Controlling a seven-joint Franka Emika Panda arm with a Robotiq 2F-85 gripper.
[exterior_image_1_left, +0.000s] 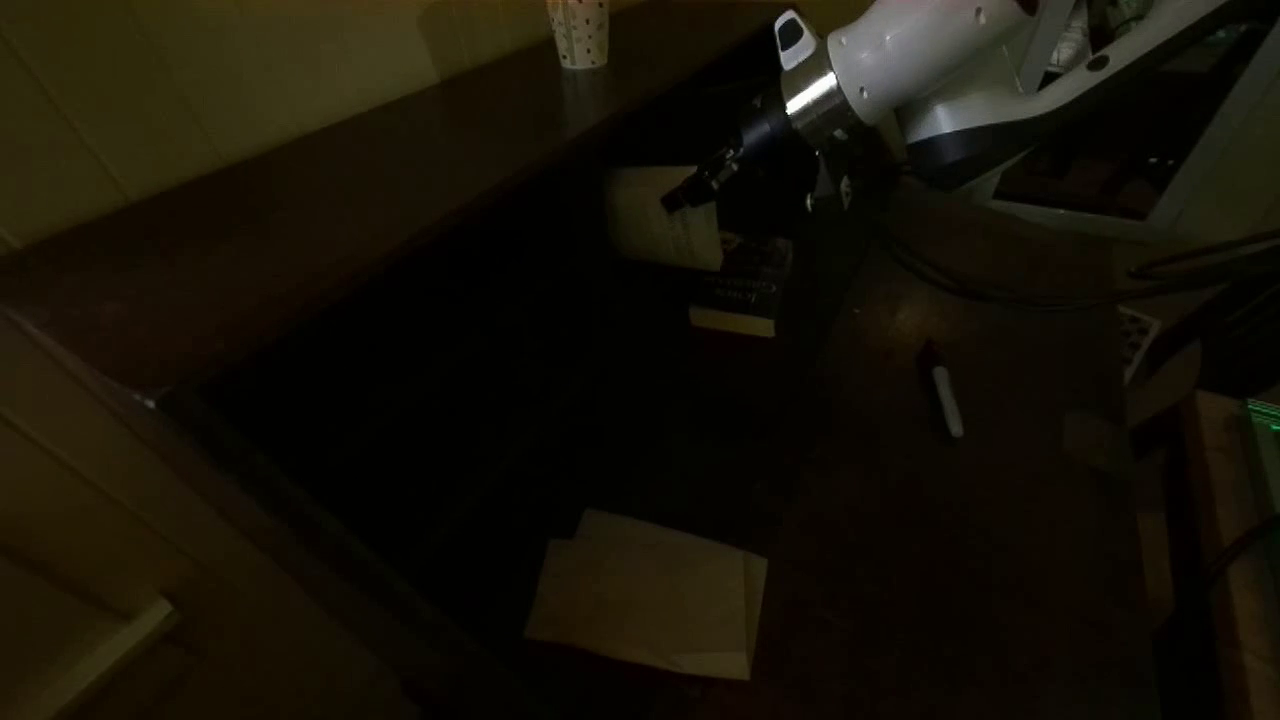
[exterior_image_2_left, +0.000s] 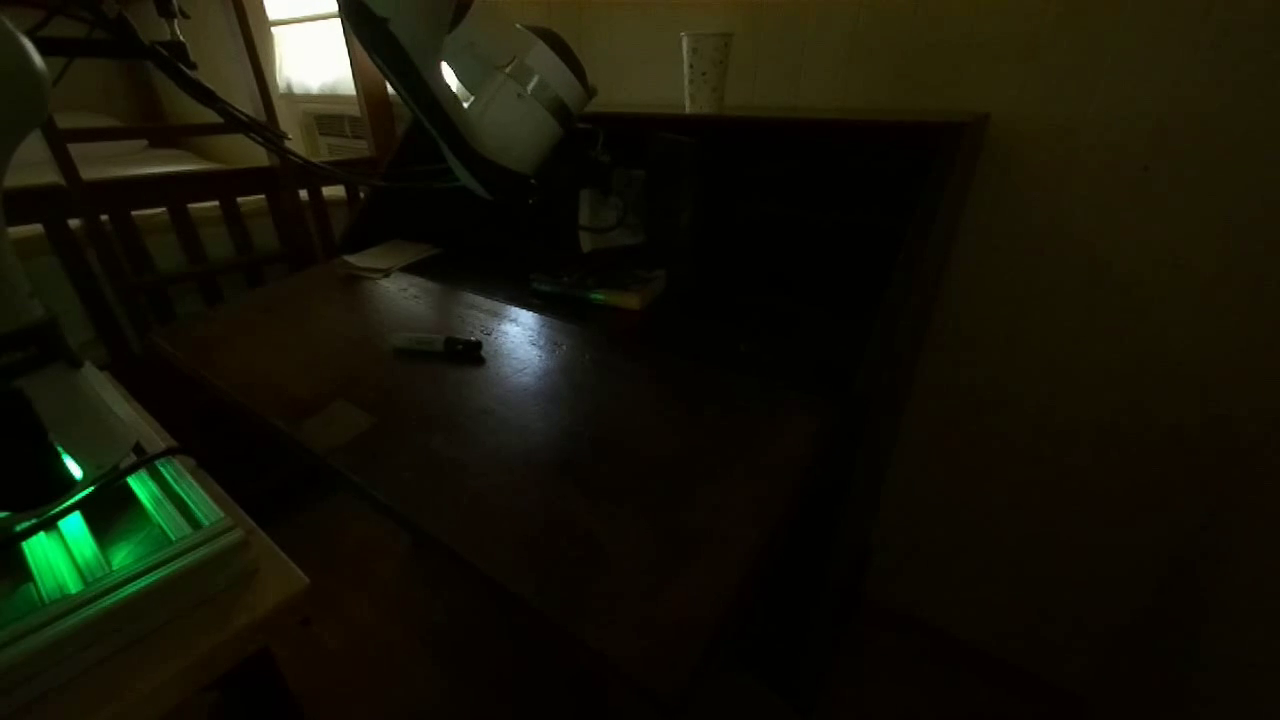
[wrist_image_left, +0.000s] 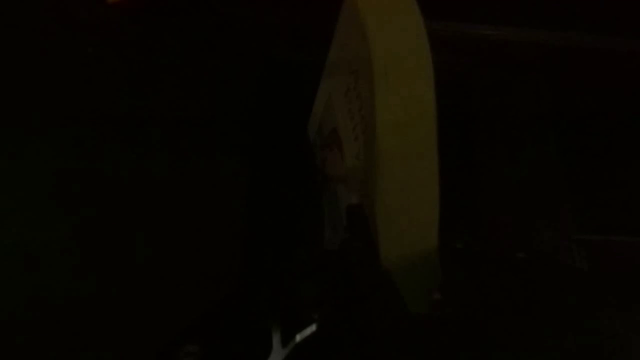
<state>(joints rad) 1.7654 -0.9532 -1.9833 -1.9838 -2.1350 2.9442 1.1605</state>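
While the claw (exterior_image_1_left: 676, 201) clamps a pale book (exterior_image_1_left: 640, 228), jaws parted by its thickness, a dark book (exterior_image_1_left: 742, 293) lies below the claw; a marker (exterior_image_1_left: 945, 393), well apart.

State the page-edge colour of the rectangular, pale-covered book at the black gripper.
The page edge looks dull yellow, best in the wrist view.

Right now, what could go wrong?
The pale book could slip from the gripper, which seems to hold it near one edge. If lowered, it might bump the dark book lying below. The wrist view is nearly black, so a bad grip could go unnoticed.
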